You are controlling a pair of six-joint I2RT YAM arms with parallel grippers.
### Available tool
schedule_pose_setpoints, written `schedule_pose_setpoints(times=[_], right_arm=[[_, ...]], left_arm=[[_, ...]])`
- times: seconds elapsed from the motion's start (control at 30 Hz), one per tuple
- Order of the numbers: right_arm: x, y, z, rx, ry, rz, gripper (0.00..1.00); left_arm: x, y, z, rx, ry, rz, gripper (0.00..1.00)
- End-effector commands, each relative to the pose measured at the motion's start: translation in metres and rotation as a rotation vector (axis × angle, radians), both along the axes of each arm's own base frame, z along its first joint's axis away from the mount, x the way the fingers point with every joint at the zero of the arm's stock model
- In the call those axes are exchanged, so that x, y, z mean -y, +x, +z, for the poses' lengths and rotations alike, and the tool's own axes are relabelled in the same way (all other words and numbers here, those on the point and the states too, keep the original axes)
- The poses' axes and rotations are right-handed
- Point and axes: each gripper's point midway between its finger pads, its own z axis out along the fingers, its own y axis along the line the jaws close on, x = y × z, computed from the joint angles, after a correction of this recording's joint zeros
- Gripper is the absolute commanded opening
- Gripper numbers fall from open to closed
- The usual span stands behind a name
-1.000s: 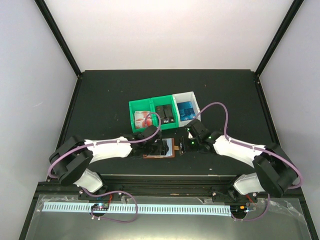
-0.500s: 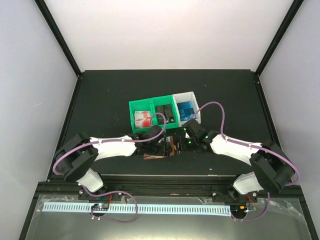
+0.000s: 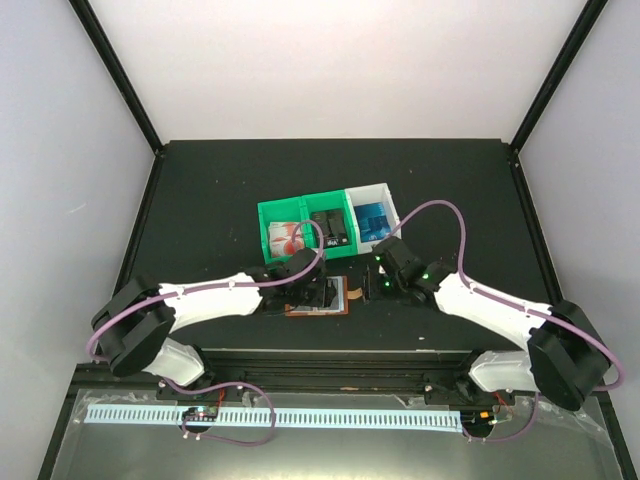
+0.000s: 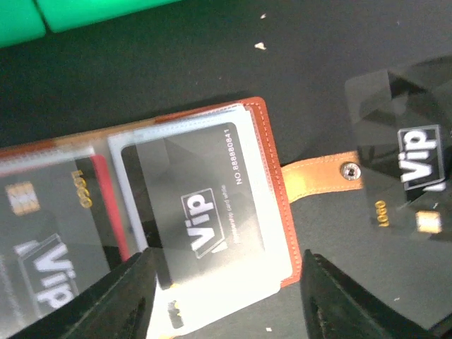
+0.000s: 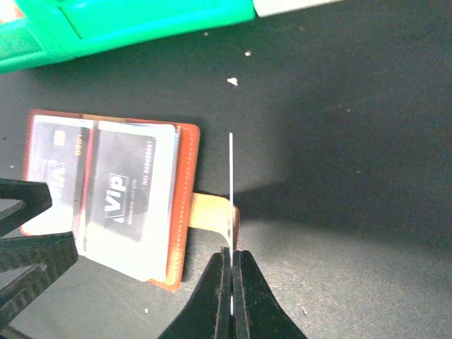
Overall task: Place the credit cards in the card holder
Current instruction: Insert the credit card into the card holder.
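The card holder [image 4: 272,183] lies open on the black table, reddish-brown, and also shows in the top view [image 3: 345,297] and the right wrist view [image 5: 185,205]. A black VIP card [image 4: 194,191] sits in its clear right pocket and another black card [image 4: 42,240] in the left one. Its snap tab [image 4: 321,176] points right. My left gripper [image 4: 226,304] is open, its fingers astride the holder's right edge. My right gripper [image 5: 232,265] is shut on a black card [image 4: 406,176], seen edge-on [image 5: 231,183] standing over the snap tab.
Two joined green bins [image 3: 262,215] and a white bin [image 3: 370,189] stand just behind the holder. They hold red-and-white cards [image 3: 288,237], black cards [image 3: 330,225] and blue cards [image 3: 375,220]. The green bin wall [image 5: 141,21] is close above the holder.
The left gripper reached right across the holder half a second ago and has drawn back over it. The right gripper has stayed by the snap tab with its card.
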Motion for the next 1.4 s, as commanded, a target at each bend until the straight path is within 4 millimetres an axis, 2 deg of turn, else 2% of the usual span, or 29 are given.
schedule_pose_setpoints(times=[0.0, 0.2, 0.33, 0.5, 0.77, 0.93, 1.17, 1.37], right_arm=[[-0.009, 0.003, 0.023, 0.066, 0.025, 0.035, 0.02], [-0.035, -0.006, 0.034, 0.078, 0.097, 0.121, 0.01], [-0.046, -0.008, 0.034, 0.073, 0.118, 0.143, 0.01], [-0.050, -0.006, 0.032, 0.066, 0.122, 0.132, 0.01], [-0.049, -0.006, 0.012, 0.017, 0.104, 0.089, 0.01], [-0.050, -0.006, 0.008, 0.004, 0.112, 0.079, 0.01], [-0.054, -0.008, 0.003, -0.018, 0.123, 0.084, 0.01], [-0.047, -0.007, -0.006, -0.042, 0.092, 0.033, 0.01]], left_arm=[[-0.014, 0.004, 0.002, 0.044, 0.046, 0.030, 0.52], [-0.022, 0.005, -0.014, 0.039, 0.088, 0.043, 0.36], [-0.026, 0.005, -0.023, 0.031, 0.107, 0.051, 0.29], [-0.024, 0.002, -0.034, 0.005, 0.095, 0.033, 0.21], [-0.028, 0.000, -0.044, -0.016, 0.106, 0.034, 0.08], [-0.036, -0.004, -0.051, -0.026, 0.122, 0.043, 0.04], [-0.038, -0.007, -0.058, -0.041, 0.121, 0.046, 0.03], [-0.037, -0.007, -0.057, -0.041, 0.117, 0.046, 0.03]])
